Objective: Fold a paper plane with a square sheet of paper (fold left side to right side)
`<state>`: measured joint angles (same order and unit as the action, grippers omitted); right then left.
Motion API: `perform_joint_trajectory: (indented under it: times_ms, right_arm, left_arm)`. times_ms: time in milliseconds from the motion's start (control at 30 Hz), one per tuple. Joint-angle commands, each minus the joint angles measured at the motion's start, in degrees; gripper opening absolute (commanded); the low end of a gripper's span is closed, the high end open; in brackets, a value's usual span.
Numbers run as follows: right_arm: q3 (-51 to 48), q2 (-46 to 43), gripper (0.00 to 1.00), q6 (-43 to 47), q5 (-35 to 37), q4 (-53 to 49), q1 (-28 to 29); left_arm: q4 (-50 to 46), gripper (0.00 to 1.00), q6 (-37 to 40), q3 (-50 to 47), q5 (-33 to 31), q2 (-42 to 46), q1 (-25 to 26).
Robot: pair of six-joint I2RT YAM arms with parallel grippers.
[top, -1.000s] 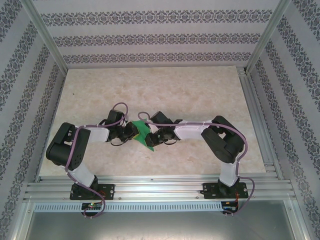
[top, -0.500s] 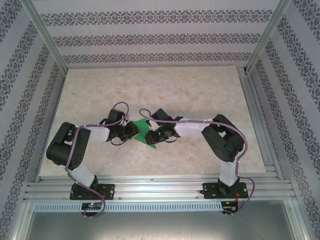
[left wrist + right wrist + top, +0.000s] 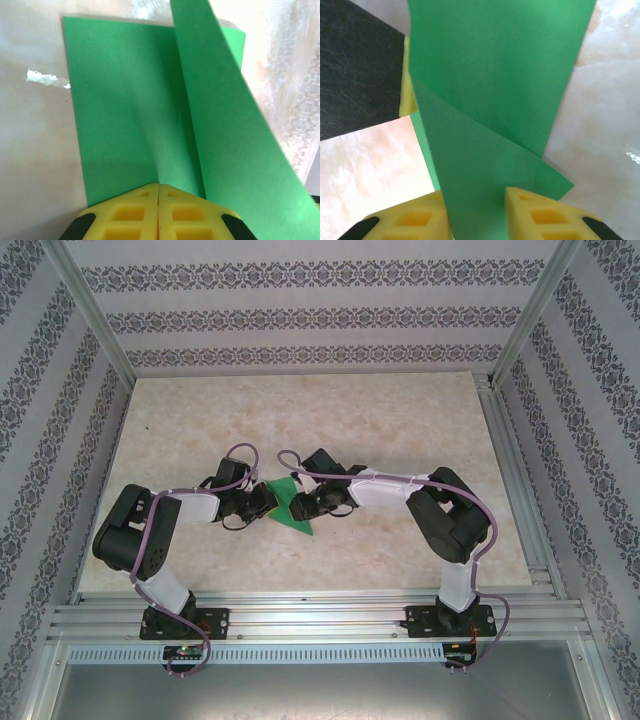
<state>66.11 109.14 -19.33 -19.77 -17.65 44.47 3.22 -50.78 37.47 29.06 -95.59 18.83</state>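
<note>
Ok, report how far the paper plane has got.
Early. Done: the green sheet has one flap lifted off the table. In hand: the left tool sits shut at its edge; the flap passes between the right tool's parted fingers. Left: flatten, crease, all later folds.

We see robot lab booth: metal frame (image 3: pixel 92 315), patterned walls (image 3: pixel 300 320), pale table (image 3: pixel 300 410), left arm (image 3: pixel 140 540) and right arm (image 3: pixel 450 520) on rail (image 3: pixel 320 618).

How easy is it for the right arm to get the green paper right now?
Probably very easy. The right gripper is right at the green paper, with a raised flap sitting between its parted yellow fingers and nothing in the way.
</note>
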Motion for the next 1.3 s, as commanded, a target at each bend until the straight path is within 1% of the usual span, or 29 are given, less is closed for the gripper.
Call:
perform_joint_trajectory:
  times_ms: [0, 100, 133, 267, 367, 500, 667, 767, 833, 900, 1000, 1067, 1167, 1233, 1267]
  right_arm:
    - [1.2, 0.8, 0.24, 0.8, -0.4, -0.4, -0.3]
    - [1.1, 0.7, 0.15, 0.4, -2.2, 0.1, -0.4]
    - [1.1, 0.7, 0.13, 0.2, -2.9, 0.2, -0.4]
    - [1.5, 1.1, 0.09, -0.6, -6.1, 0.9, -0.9]
    - [1.3, 1.8, 0.09, -1.0, -7.0, 1.5, -1.0]
    - [-0.3, 2.7, 0.09, -1.7, -7.4, 3.0, -1.3]
    - [-1.9, 3.0, 0.09, -2.5, -8.0, 4.8, -1.6]
    - [-2.0, 3.4, 0.09, -2.5, -8.3, 5.0, -1.8]
    - [-2.1, 3.4, 0.09, -2.4, -8.4, 5.0, -1.8]
    - [-2.3, 3.4, 0.09, -2.4, -8.5, 5.1, -1.8]
    - [-2.4, 3.5, 0.10, -2.2, -8.7, 5.2, -1.9]
    - [-2.5, 3.6, 0.10, -2.2, -8.7, 5.1, -2.1]
    - [-2.6, 3.6, 0.10, -2.2, -8.7, 5.4, -2.0]
    - [-3.0, 3.6, 0.10, -2.4, -8.6, 5.6, -2.0]
    - [-3.1, 3.7, 0.10, -2.4, -8.4, 5.7, -2.1]
  left_arm:
    - [-5.3, 0.08, 1.8, -0.6, -3.6, -0.9, 0.7]
    - [-5.6, 0.08, 2.0, -0.6, -3.7, -0.8, 0.6]
    - [-5.7, 0.08, 2.1, -0.6, -3.7, -0.8, 0.7]
    - [-5.6, 0.08, 2.2, -0.7, -3.6, -0.7, 0.7]
    - [-6.1, 0.09, 2.8, -0.4, -3.4, 0.0, 0.6]
    - [-10.5, 0.14, 5.1, 1.1, -4.2, 3.4, 0.6]
    - [-20.6, 0.29, 9.3, 4.1, -7.2, 11.0, -0.1]
    - [-25.5, 0.35, 11.1, 5.6, -8.2, 15.8, -1.6]
    - [-27.7, 0.35, 12.1, 7.1, -8.3, 17.9, -2.6]
    - [-28.4, 0.33, 12.9, 9.2, -7.4, 18.3, -3.3]
    - [-28.9, 0.24, 14.7, 15.0, -3.9, 14.0, -3.9]
    - [-30.4, 0.18, 16.8, 20.6, -2.1, 8.9, -4.0]
    - [-32.1, 0.13, 19.7, 28.3, 1.5, 1.0, -4.0]
    - [-33.8, 0.08, 21.5, 32.8, 4.4, -4.1, -3.9]
    - [-34.3, 0.07, 22.4, 34.4, 5.4, -6.1, -3.7]
